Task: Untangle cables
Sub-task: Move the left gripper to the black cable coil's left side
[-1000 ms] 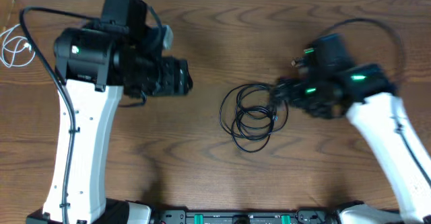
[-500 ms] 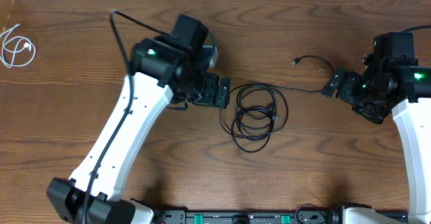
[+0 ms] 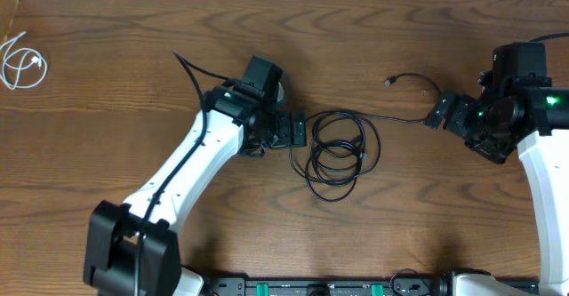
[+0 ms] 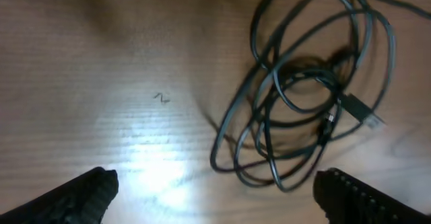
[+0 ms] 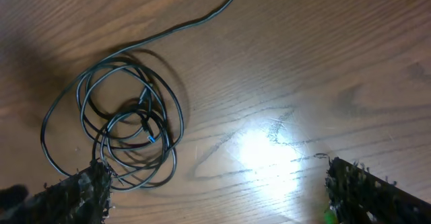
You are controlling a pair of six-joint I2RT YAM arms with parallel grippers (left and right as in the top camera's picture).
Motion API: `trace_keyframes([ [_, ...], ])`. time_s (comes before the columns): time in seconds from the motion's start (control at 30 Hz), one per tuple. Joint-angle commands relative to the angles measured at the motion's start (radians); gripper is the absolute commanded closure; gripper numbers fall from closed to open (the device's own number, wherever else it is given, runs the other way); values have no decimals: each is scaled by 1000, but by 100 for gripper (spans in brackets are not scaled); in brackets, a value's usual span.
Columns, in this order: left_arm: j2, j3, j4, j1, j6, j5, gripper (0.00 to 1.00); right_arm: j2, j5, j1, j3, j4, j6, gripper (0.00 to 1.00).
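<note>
The black cables [image 3: 336, 152] lie in a tangled coil of loose loops at the table's middle. One strand runs right from the coil and curls up to a small plug [image 3: 389, 81]. My left gripper [image 3: 300, 129] stands open just left of the coil, nothing between its fingers. In the left wrist view the coil [image 4: 303, 96] lies ahead and right of the open left gripper [image 4: 215, 197]. My right gripper [image 3: 437, 114] is open, apart from the coil, near the trailing strand. In the right wrist view the coil [image 5: 114, 126] sits by the left fingertip [image 5: 74, 197]. The white cable [image 3: 20, 65] lies coiled far left.
The wooden table [image 3: 267, 38] fills the view, with its back edge along the top. A black rail [image 3: 311, 287] of equipment runs along the front edge between the two arm bases.
My left arm swung from the far left over to the coil's left side. My right arm drew back to the right, away from the coil, then stayed still.
</note>
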Motion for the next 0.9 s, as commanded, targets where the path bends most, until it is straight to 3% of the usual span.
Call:
trace_keyframes([
  [0.0,44,-24,23,-3,-21,-6,8,-2,9,-4,13,-1,-8,1],
  [0.1,71,-24,31,-3,-10,-6,32,-2,9,-4,13,0,-8,1],
  [0.13,74,-24,32,-3,-10,-6,34,-2,9,-4,13,-1,-8,1],
  [0.7,163,-26,74,-56,-6,-11,33,-2,9,-4,13,0,-8,1],
  [0.73,163,-26,80,-56,-7,-11,34,-2,9,-4,13,-1,-8,1],
  [0.8,163,-26,87,-55,-7,-11,46,-2,9,-4,13,-1,-8,1],
  [0.87,163,-26,88,-55,-7,-11,50,-2,9,-4,13,-1,-8,1],
])
